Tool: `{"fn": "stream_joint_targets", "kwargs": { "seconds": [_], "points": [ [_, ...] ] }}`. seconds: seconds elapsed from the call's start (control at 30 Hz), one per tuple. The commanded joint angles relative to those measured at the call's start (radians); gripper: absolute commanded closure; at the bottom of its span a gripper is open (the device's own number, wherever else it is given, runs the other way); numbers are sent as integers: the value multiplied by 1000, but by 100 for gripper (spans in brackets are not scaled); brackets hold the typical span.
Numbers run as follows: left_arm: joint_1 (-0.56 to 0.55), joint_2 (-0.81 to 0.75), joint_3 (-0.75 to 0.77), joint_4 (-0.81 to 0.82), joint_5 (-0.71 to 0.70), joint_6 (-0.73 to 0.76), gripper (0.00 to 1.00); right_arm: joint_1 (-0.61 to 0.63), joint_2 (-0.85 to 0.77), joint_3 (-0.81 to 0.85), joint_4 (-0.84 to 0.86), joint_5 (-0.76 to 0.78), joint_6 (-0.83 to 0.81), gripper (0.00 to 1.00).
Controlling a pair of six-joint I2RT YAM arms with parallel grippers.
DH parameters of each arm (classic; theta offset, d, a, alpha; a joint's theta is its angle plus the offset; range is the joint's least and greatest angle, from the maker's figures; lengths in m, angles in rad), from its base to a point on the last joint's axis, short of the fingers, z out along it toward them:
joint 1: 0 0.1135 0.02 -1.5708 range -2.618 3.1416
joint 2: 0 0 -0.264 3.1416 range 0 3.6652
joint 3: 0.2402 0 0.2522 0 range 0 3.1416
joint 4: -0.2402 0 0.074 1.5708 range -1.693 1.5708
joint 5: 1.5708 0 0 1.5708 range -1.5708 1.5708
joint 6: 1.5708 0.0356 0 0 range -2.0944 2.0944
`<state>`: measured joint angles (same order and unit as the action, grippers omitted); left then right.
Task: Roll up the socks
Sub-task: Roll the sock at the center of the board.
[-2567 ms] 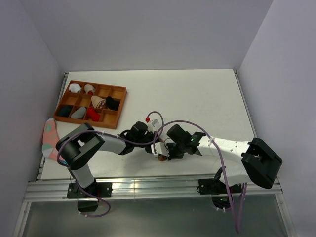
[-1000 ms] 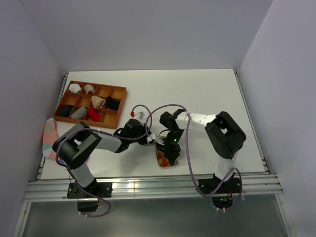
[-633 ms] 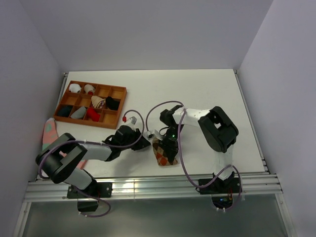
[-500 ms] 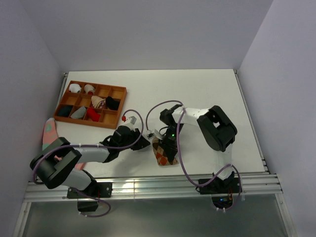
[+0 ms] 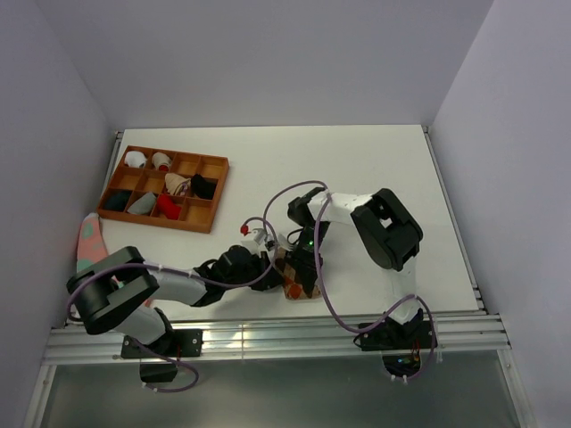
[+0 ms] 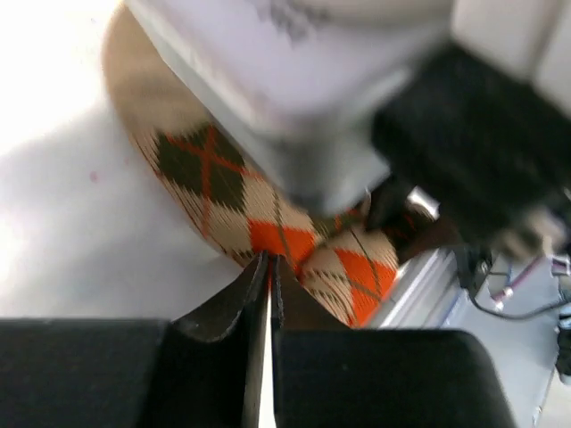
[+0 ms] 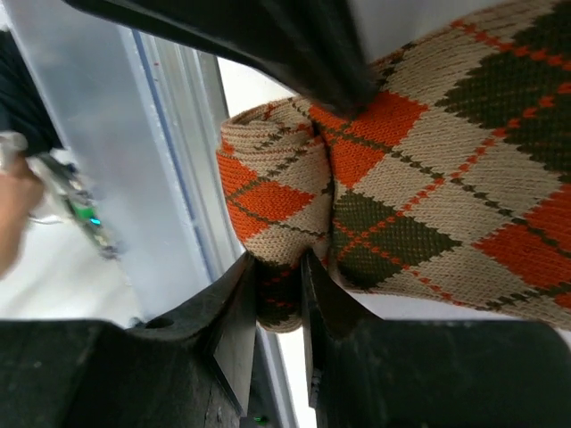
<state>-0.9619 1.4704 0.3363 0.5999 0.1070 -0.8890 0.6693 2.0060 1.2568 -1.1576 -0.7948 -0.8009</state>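
Argyle sock (image 5: 292, 276): lies near the front edge of the surface (image 5: 357, 169), one end folded over. Right fingers (image 7: 234, 330): clamped on that folded end. Left fingers (image 6: 223, 308): closed together, tips touching the sock's edge.

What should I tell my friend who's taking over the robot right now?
Left gripper: shut, tips at the edge of the argyle sock; I cannot tell whether it nips the fabric.
Right gripper: shut on the sock's curled-over end.
Sock: on the table near its front edge, between both grippers, mostly flat.
Done: only one end is curled over.
Left: roll up the rest. The red sock is in the wooden tray.
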Motion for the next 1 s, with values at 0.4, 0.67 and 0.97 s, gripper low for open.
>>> {"fn": "stream_joint_targets", "kwargs": {
  "seconds": [0.4,0.67,0.97],
  "points": [
    [-31,154,84,80,16,25,91,1,79,81,34,-31,57,78],
    [-38,87,36,144,63,108,90,-10,108,69,197,97,284,79],
    [-51,-34,18,60,10,165,88,-20,126,53,243,167,347,90]
  ]
}}
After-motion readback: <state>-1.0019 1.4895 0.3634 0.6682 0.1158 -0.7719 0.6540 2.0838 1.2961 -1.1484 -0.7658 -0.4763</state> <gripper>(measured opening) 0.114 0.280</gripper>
